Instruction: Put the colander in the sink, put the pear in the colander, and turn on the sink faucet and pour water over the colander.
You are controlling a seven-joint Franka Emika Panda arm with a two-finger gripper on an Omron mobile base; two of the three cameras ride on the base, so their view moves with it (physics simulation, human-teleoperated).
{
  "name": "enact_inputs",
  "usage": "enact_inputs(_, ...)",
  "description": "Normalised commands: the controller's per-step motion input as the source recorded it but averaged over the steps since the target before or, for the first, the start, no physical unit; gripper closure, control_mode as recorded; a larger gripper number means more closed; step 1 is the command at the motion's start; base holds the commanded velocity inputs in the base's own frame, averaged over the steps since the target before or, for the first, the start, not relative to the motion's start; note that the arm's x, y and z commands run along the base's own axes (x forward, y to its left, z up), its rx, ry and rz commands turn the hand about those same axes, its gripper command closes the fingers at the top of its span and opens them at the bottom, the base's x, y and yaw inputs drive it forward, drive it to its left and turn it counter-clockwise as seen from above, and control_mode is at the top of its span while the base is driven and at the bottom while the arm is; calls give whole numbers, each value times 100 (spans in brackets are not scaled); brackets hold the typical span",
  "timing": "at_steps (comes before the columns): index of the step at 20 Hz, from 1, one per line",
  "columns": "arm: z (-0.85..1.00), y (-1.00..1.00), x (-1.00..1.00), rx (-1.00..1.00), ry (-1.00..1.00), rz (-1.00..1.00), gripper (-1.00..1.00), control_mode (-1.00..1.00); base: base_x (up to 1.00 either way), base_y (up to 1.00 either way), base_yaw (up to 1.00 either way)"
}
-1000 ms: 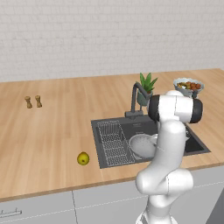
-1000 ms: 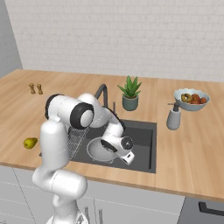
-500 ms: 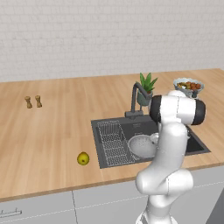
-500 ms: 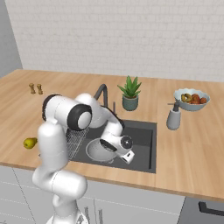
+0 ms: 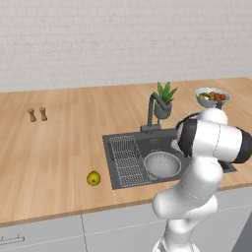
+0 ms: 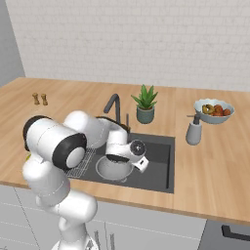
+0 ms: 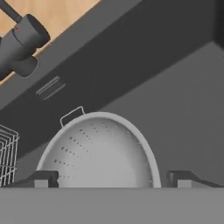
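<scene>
The colander (image 7: 100, 153), a shallow light grey perforated bowl, rests on the floor of the dark sink (image 7: 188, 109), right of the wire rack (image 7: 6, 153). My gripper (image 7: 113, 179) hovers just over its near rim, open, with nothing between the fingertips (image 7: 43, 178). In the right base view my gripper (image 6: 119, 160) sits low in the sink (image 6: 161, 171) over the colander (image 6: 110, 171). The colander (image 5: 162, 164) also shows in the sink (image 5: 109, 147) beside my arm. The yellow-green pear (image 5: 93, 178) lies on the counter left of the sink. The dark faucet (image 5: 152, 110) (image 6: 113, 105) (image 7: 22, 39) stands behind the basin.
A potted plant (image 6: 145, 104) stands right of the faucet. A soap dispenser (image 6: 194, 131) and a bowl of fruit (image 6: 213, 110) sit on the counter right of the sink. Two small shakers (image 5: 37, 114) stand far left by the wall.
The jaws have spread wide and let go of the colander, which now rests free in the sink. The arm has clearly moved.
</scene>
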Motion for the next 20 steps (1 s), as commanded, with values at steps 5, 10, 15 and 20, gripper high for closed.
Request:
enact_inputs(5, 86, -46, -7, 0, 5, 0, -100, -100, 0, 0, 0)
enact_inputs(10, 59, -29, -37, 0, 3, 0, -100, -100, 0, 0, 0)
enact_inputs(15, 98, 3, -66, -2, 0, 3, -100, -100, 0, 0, 0)
enact_inputs(20, 81, 35, -95, -9, 1, 12, -100, -100, 0, 0, 0)
